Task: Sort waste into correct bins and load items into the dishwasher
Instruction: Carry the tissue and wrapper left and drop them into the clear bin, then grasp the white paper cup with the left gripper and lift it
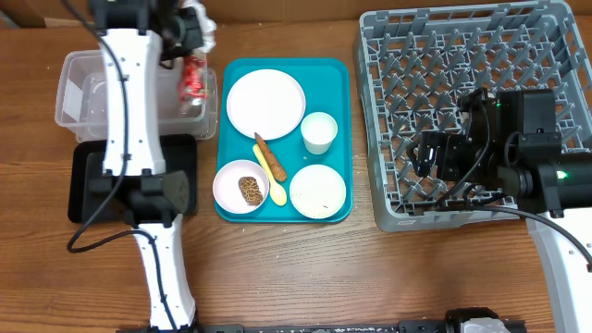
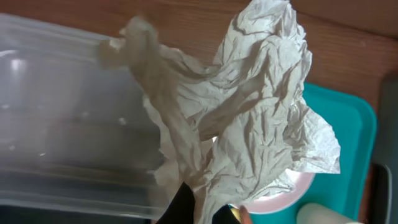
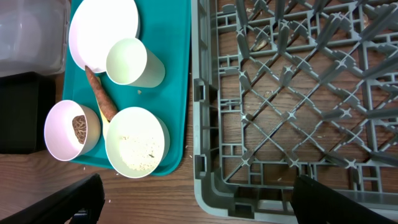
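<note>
My left gripper (image 1: 190,32) is shut on the crumpled white napkin (image 1: 197,14) and holds it above the far right corner of the clear tub (image 1: 79,92). In the left wrist view the napkin (image 2: 249,118) hangs from my fingertips (image 2: 205,210) beside the tub (image 2: 62,124). The red wrapper (image 1: 192,79) hangs from my left gripper above the tub's right side. The black tray (image 1: 88,190) sits in front of the tub. My right gripper (image 1: 435,157) is wide open and empty (image 3: 205,202) over the front left corner of the grey dish rack (image 1: 462,55).
The teal tray (image 1: 231,211) holds the plate (image 1: 265,102), cup (image 1: 318,132), a bowl with the brown lump (image 1: 240,187), a bowl with rice (image 1: 317,191), the carrot stick (image 1: 270,155) and the yellow spoon (image 1: 277,191). My left arm lies over the tub and the black tray.
</note>
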`<state>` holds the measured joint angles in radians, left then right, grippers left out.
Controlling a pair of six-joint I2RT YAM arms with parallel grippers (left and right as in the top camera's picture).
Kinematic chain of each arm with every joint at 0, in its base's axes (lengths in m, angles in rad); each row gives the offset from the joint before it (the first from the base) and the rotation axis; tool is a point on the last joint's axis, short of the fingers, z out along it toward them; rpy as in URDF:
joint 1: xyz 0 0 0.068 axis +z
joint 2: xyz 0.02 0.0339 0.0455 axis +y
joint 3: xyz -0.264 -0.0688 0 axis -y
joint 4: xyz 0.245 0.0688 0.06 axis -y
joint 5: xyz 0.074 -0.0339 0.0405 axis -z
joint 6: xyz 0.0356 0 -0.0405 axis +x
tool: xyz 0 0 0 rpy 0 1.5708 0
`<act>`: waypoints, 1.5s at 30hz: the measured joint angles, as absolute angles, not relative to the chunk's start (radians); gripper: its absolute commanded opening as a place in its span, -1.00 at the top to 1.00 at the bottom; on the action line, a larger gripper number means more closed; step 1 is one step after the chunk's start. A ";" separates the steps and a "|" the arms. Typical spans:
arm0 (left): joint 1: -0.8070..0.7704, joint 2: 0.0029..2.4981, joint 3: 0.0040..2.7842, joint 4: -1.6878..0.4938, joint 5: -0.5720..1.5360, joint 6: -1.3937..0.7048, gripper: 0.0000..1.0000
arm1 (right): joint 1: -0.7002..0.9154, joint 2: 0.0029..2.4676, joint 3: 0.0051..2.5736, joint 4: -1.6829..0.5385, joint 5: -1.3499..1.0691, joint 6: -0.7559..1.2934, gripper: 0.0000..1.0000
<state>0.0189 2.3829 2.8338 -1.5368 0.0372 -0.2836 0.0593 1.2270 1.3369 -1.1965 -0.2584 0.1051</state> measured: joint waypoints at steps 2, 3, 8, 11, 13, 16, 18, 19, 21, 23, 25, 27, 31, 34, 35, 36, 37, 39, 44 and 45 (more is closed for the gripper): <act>0.059 2.383 2.834 -1.531 0.032 -0.310 0.92 | 0.059 1.227 1.337 -1.197 -0.258 0.105 -0.96; 0.083 2.383 2.831 -1.527 0.022 -0.329 0.92 | 0.059 1.227 1.337 -1.197 -0.258 0.105 -0.96; 0.181 2.410 2.813 -1.511 -0.040 -0.521 0.92 | 0.059 1.227 1.337 -1.197 -0.258 0.105 -0.93; 0.206 2.470 2.809 -1.497 -0.056 -0.705 0.91 | 0.059 1.227 1.337 -1.198 -0.258 0.105 -0.91; 0.215 2.536 2.800 -1.497 -0.062 -0.847 0.91 | 0.060 1.227 1.337 -1.202 -0.259 0.105 -0.91; 0.216 2.619 2.791 -1.497 -0.065 -1.044 0.28 | 0.059 1.227 1.337 -1.209 -0.258 0.105 -0.91; 0.216 2.645 2.789 -1.496 -0.065 -1.129 -0.30 | 0.059 1.227 1.337 -1.214 -0.258 0.105 -0.91; 0.216 2.650 2.789 -1.496 -0.064 -1.143 -0.54 | 0.060 1.227 1.337 -1.215 -0.258 0.104 -0.91; 0.216 2.654 2.789 -1.480 -0.058 -1.163 -0.80 | 0.059 1.227 1.337 -1.215 -0.258 0.105 -0.91; 0.216 2.654 2.793 -1.446 -0.041 -1.153 -0.93 | 0.060 1.227 1.337 -1.215 -0.258 0.105 -0.91; 0.216 2.654 2.817 -1.444 -0.026 -1.113 -0.94 | 0.060 1.227 1.337 -1.215 -0.258 0.104 -0.92; 0.216 2.654 2.876 -1.464 -0.018 -1.069 -0.93 | 0.059 1.227 1.337 -1.215 -0.258 0.105 -0.92; 0.216 2.639 3.054 -1.465 0.044 -0.878 -0.73 | 0.059 1.227 1.337 -1.214 -0.259 0.105 -0.92; 0.208 2.579 3.100 -1.449 0.236 -0.571 -0.58 | 0.059 1.227 1.337 -1.214 -0.258 0.105 -0.92; 0.197 2.548 3.104 -1.469 0.289 -0.477 -0.59 | 0.059 1.227 1.337 -1.212 -0.259 0.105 -0.92; 0.171 2.500 3.113 -1.515 0.356 -0.345 -0.58 | 0.060 1.227 1.337 -1.213 -0.259 0.105 -0.93; 0.144 2.462 3.123 -1.559 0.388 -0.256 -0.42 | 0.060 1.227 1.337 -1.212 -0.258 0.105 -0.93; 0.089 2.424 3.134 -1.672 0.400 -0.147 -0.43 | 0.060 1.227 1.337 -1.213 -0.258 0.105 -0.93; -0.112 2.410 2.997 -1.684 0.402 0.004 -0.39 | 0.060 1.227 1.337 -1.219 -0.258 0.105 -0.93; -0.154 2.410 2.943 -1.686 0.386 0.028 -0.39 | 0.059 1.227 1.337 -1.220 -0.258 0.104 -0.94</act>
<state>-0.1539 2.4096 2.9429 -1.6855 0.3859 0.0284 0.0593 1.2270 1.3369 -1.2201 -0.2581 0.1043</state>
